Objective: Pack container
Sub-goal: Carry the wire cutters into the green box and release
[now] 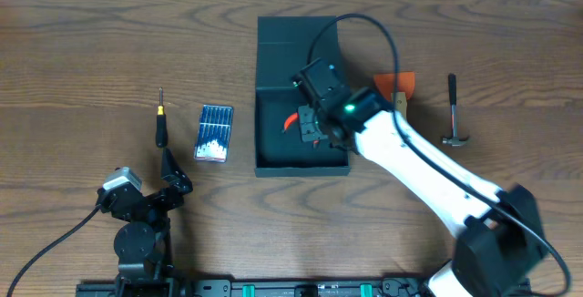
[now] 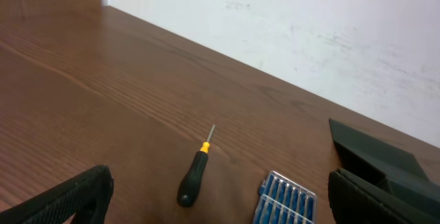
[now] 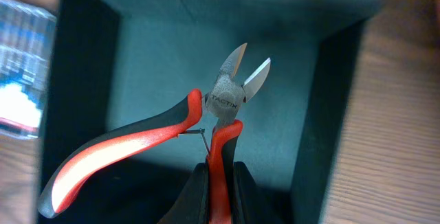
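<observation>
Overhead: the container [image 1: 273,142] sits mid-desk toward the far edge, lid open, right hand [image 1: 310,133] over it. Left hand [image 1: 175,177] (near the front edge) gapes wide. Left wrist: screwdriver [image 2: 194,176], bit case [image 2: 285,200]. Right wrist: hand clamped on one handle of the red-handled cutters [image 3: 213,114], above the container.

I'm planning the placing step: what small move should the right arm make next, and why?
Probably lower a little and open the right tool. It is shut on one handle of the cutters, which hang over the bare floor of the open box, so letting go there should leave them inside.
</observation>
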### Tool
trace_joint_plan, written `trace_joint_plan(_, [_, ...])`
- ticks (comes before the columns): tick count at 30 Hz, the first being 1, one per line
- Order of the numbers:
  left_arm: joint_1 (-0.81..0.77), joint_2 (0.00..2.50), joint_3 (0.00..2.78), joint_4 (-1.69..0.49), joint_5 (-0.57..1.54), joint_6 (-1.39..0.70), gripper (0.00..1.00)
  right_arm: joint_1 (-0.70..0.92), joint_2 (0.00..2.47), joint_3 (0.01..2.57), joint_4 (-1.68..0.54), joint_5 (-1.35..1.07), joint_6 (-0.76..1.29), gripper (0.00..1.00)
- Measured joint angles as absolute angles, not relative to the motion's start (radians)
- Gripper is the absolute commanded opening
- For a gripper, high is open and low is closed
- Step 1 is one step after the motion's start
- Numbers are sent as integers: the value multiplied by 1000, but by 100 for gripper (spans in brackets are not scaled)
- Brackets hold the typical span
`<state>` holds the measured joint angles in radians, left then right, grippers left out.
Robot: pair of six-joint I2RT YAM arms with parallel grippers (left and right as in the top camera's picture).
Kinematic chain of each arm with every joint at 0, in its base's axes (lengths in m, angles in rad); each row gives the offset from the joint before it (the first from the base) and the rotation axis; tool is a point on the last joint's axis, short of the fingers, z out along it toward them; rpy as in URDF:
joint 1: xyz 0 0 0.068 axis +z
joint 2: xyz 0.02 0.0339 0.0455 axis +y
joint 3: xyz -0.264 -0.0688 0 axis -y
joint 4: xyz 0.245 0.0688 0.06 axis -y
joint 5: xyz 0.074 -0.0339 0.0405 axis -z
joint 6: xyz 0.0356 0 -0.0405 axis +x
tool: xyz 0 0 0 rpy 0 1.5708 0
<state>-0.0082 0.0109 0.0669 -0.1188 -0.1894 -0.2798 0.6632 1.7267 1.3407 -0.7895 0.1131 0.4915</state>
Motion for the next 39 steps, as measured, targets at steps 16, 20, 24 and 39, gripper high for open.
trace_joint_plan(16, [-8,11,67,-119,-189,-280,98,666,1938,1341,-759,113,488,1])
trace_joint_plan(20, [-8,11,67,-119,-190,-280,99,666,1978,1341,-759,112,485,31])
trace_joint_plan(24, [-8,11,67,-119,-189,-280,98,666,1987,1341,-751,113,486,60])
trace_joint_plan(39, [-8,11,67,-119,-190,-280,98,666,1990,1657,-939,109,424,74])
